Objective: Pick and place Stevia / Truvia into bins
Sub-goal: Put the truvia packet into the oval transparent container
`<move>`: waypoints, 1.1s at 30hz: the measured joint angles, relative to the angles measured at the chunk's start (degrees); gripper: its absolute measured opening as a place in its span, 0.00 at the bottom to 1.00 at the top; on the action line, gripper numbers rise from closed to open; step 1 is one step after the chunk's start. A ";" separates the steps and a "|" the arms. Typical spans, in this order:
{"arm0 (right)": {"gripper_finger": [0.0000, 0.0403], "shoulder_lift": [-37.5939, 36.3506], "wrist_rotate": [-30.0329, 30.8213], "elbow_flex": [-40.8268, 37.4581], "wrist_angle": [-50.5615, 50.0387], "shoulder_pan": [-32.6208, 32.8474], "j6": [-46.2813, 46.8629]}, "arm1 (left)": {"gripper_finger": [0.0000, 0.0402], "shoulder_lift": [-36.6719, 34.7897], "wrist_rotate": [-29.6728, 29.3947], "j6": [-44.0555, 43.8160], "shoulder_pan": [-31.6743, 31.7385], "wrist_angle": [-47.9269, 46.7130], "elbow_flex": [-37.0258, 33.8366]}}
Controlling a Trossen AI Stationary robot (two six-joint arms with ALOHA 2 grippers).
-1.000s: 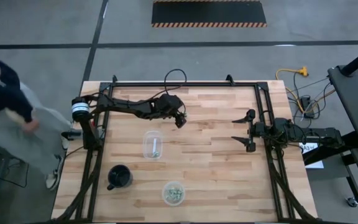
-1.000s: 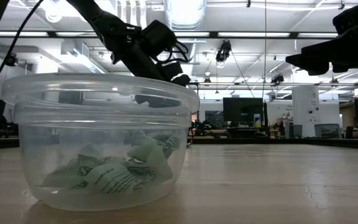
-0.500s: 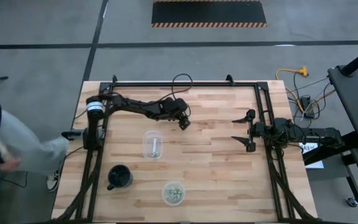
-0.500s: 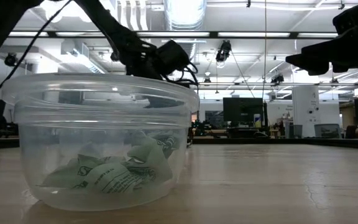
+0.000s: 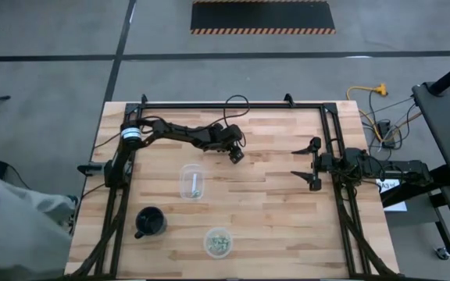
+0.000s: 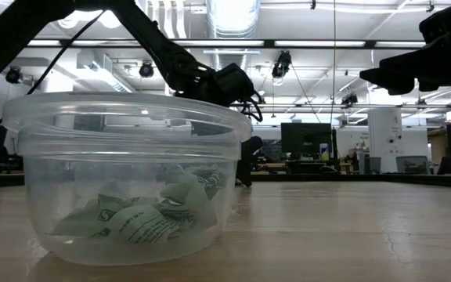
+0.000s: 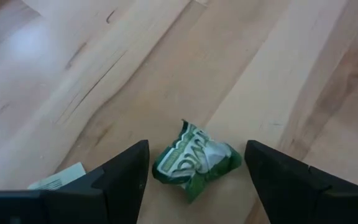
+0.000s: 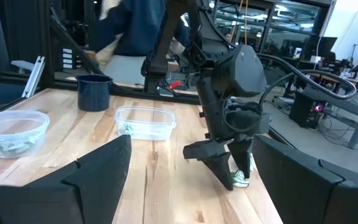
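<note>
Your left gripper [image 7: 194,180] hangs unclenched over a crumpled green-and-white sweetener packet [image 7: 196,160] left on the wooden table [image 5: 272,203], the round clear plastic bin [image 6: 128,176] already holds several packets, and your right gripper [image 5: 307,165] waits open at the table's right edge.

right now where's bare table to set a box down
Free: the wide bare wood between the squarish clear plastic container and the open right pincer, down to the near edge. Crowded: the near-left corner with the black mug, the middle of the near edge with the round clear cup, and around the open left pincer over a crumpled green packet.
</note>
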 joint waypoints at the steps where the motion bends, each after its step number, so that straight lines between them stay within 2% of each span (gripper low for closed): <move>1: 0.81 -0.02 0.00 0.00 -0.04 0.00 0.00 | 0.63 0.00 0.00 0.00 0.00 0.02 -0.04; 7: 0.81 0.02 0.02 0.00 -0.04 0.00 0.00 | 0.61 -0.18 0.10 -0.04 0.00 -0.21 -0.19; 11: 0.81 0.02 0.00 0.00 -0.04 0.02 0.00 | 0.54 -0.20 1.77 0.27 0.18 -0.90 -0.18; 15: 0.81 0.02 0.00 0.00 -0.04 0.02 0.00 | 0.36 -0.22 3.96 1.80 0.35 -1.54 0.12; 20: 0.81 0.02 0.00 0.00 -0.04 0.04 0.00 | 0.05 -0.22 5.40 5.75 0.27 -1.66 0.39; 28: 0.81 0.02 0.02 0.00 -0.04 0.04 0.00 | 0.01 -0.37 6.43 10.58 -0.23 -1.77 1.05; 33: 0.81 0.02 0.01 0.00 -0.06 0.04 0.00 | 0.01 -2.87 7.92 12.61 -1.73 -2.92 0.58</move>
